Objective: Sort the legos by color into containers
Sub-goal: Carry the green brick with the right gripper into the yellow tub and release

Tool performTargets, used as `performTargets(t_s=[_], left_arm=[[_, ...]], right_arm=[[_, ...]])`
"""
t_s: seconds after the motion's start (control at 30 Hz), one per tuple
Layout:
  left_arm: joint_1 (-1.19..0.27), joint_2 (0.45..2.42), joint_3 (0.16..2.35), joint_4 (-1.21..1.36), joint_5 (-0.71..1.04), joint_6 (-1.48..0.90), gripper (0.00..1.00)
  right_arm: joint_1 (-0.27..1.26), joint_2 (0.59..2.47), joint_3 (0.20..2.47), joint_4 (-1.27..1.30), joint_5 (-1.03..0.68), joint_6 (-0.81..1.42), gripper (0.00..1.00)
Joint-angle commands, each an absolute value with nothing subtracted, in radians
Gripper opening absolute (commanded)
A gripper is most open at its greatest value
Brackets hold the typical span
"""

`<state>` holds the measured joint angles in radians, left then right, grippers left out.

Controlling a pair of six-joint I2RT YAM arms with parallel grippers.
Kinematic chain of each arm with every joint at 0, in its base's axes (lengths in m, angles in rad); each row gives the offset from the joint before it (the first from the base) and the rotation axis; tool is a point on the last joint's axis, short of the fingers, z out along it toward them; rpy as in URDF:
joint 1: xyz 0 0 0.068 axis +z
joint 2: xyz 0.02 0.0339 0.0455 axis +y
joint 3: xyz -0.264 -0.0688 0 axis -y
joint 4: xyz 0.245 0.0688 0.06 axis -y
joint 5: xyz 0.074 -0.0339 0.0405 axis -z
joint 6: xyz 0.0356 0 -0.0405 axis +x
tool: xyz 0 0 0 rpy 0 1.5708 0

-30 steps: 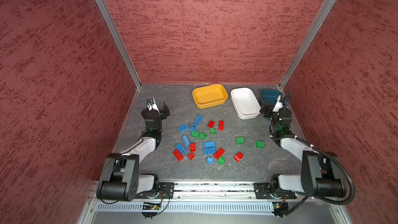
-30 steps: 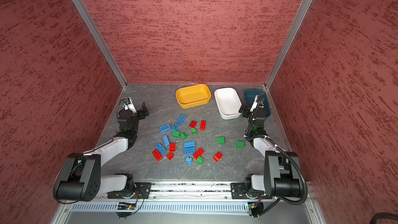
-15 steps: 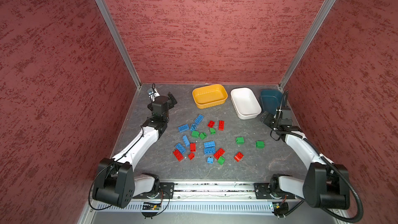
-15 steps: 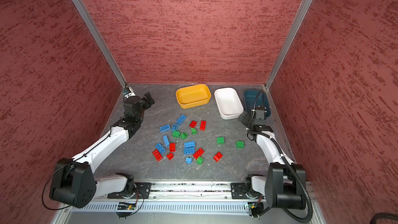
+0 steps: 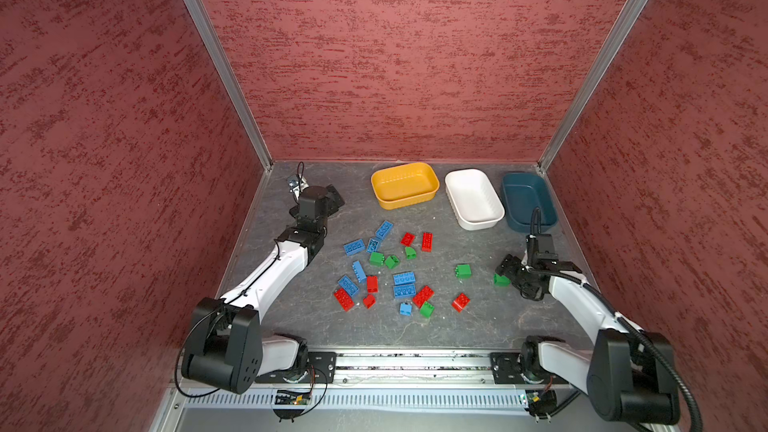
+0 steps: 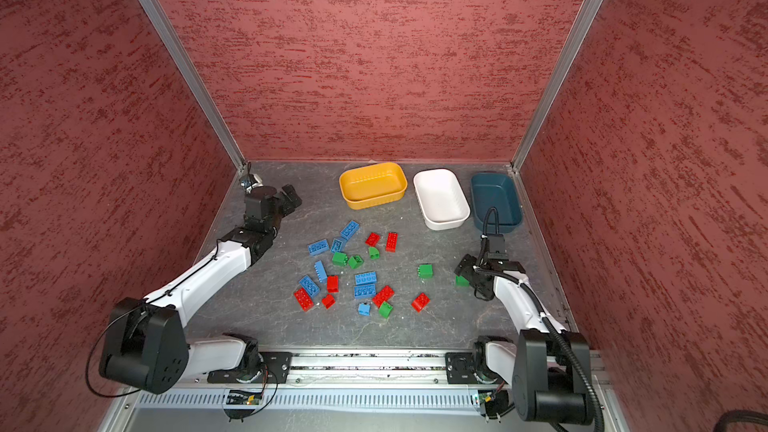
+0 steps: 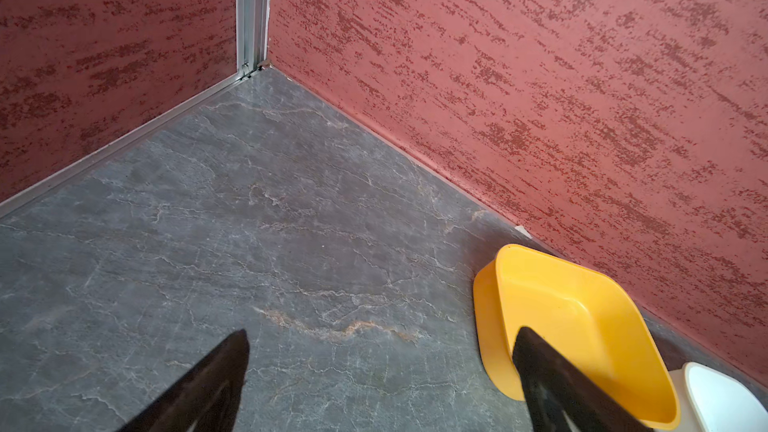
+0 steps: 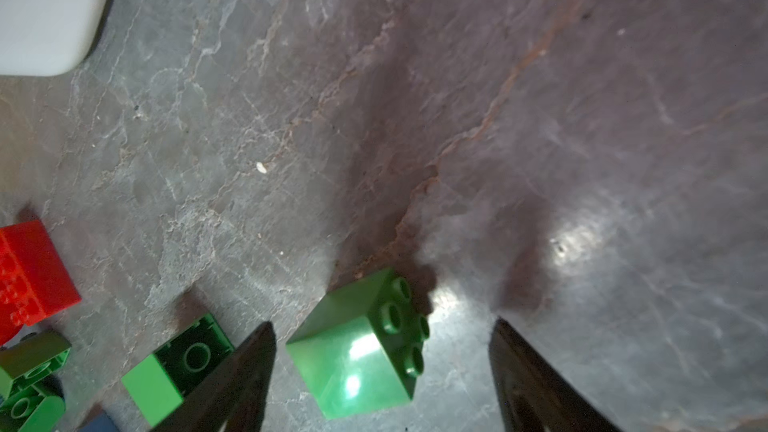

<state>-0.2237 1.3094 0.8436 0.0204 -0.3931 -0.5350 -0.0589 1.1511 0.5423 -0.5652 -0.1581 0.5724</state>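
Several red, blue and green legos lie scattered mid-table, such as a blue one [image 5: 354, 247], a red one [image 5: 427, 241] and a green one [image 5: 462, 271]. The containers stand along the back: yellow-orange [image 5: 405, 200], white [image 5: 471, 197] and dark teal [image 5: 525, 197], all empty. My right gripper [image 5: 505, 274] [image 8: 383, 322] is low at the table, open, straddling a green cubic brick [image 8: 357, 347] [image 6: 461, 281] that lies on its side nearer one finger, with a gap at the other. My left gripper [image 5: 334, 199] [image 7: 383, 332] is open over bare table, beside the yellow tub [image 7: 490, 326].
Red walls close in the back and both sides, with metal posts in the corners. In the right wrist view a second green brick [image 8: 178, 367] lies just outside one finger, a red brick [image 8: 29, 272] sits farther off, and the white tub's corner [image 8: 41, 14] shows.
My right arm came forward and down from beside the teal tub onto the green brick, and its jaws have narrowed a little. The left arm stretched toward the back and slightly inward, then slowed.
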Motion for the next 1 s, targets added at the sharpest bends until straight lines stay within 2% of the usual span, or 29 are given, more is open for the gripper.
performTargets(t_s=[0.0, 0.23, 0.47, 0.63, 0.87, 0.97], left_arm=[[-0.227, 1.328, 0.86, -0.002, -0.377, -0.554, 0.99], [-0.237, 1.345, 0.888, -0.024, -0.362, -0.555, 0.99], [-0.252, 1.368, 0.908, -0.036, -0.365, -0.545, 0.99], [-0.265, 1.377, 0.922, -0.043, -0.377, -0.523, 0.99], [-0.281, 1.384, 0.939, -0.062, -0.384, -0.511, 0.99], [-0.29, 1.389, 0.952, -0.086, -0.385, -0.516, 0.99]], right_arm=[[-0.038, 1.174, 0.554, -0.571, -0.18, 0.553, 0.76], [0.052, 1.23, 0.585, -0.575, -0.115, 0.532, 0.69], [0.154, 1.294, 0.637, -0.618, 0.082, 0.545, 0.66], [0.182, 1.335, 0.661, -0.621, 0.122, 0.531, 0.62], [0.219, 1.339, 0.678, -0.617, 0.132, 0.498, 0.46], [0.249, 1.314, 0.708, -0.587, 0.074, 0.464, 0.4]])
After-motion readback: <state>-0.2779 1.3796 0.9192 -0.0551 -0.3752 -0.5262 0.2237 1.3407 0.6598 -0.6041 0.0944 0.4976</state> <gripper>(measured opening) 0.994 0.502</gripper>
